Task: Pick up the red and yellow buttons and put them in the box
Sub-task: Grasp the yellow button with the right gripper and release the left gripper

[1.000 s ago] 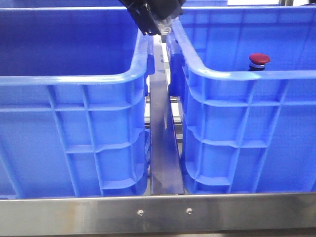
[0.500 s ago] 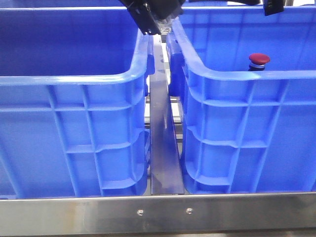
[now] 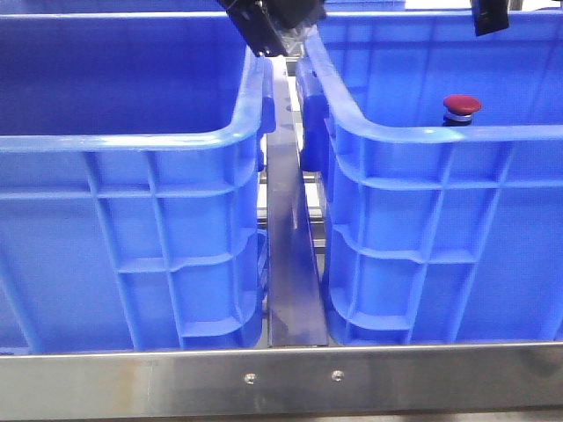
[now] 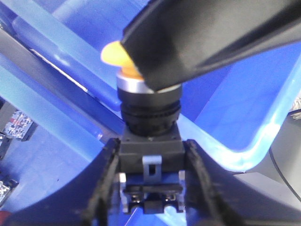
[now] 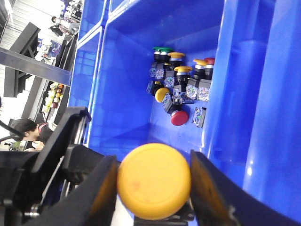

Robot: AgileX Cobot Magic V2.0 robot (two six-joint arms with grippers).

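My left gripper (image 4: 150, 151) is shut on the black base of a yellow button (image 4: 112, 54), whose cap is half hidden by a black finger. In the front view that gripper (image 3: 268, 35) hangs at the top, over the gap between two identical blue boxes: left (image 3: 132, 141) and right (image 3: 440, 134). My right gripper (image 5: 154, 184) has a finger close against each side of a yellow cap (image 5: 154, 181); only a black corner of it (image 3: 488, 16) shows at the front view's top right. A red button (image 3: 462, 105) stands in the right box, apart from the heap (image 5: 179, 117).
Several more buttons, green, yellow and red (image 5: 176, 70), cluster in a corner of the box (image 5: 127, 70) below my right gripper. A steel rail (image 3: 288, 246) runs between the boxes and a steel bar (image 3: 281, 378) crosses in front. A person (image 5: 23, 129) sits far off.
The right gripper has come into the front view at the top right and shifted slightly rightward. The left gripper has risen a little. The red button has not moved.
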